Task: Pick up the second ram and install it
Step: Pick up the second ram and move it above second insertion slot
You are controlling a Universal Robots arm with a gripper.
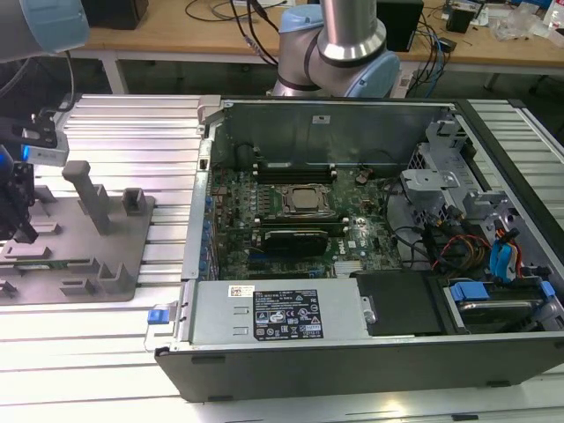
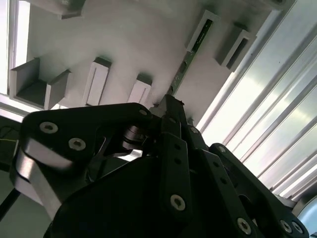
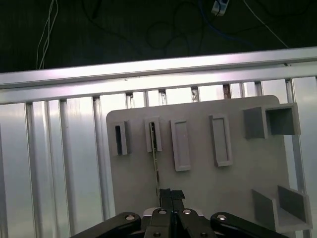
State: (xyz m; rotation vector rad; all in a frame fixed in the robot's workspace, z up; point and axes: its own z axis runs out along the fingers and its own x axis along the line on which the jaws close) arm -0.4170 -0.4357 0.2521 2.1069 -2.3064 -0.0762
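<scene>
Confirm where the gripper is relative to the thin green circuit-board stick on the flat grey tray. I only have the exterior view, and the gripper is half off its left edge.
Observer: In the first wrist view the gripper is over the middle of the thin green circuit-board stick, above the flat grey tray.
Operator: Either end out of its fixture?
Observer: No. In the second wrist view one end sits inside a raised rectangular grey holder on the tray.
Operator: Lying flat?
Observer: It looks to be on edge. The first wrist view shows it as a thin line running from the other holder to the gripper.
</scene>
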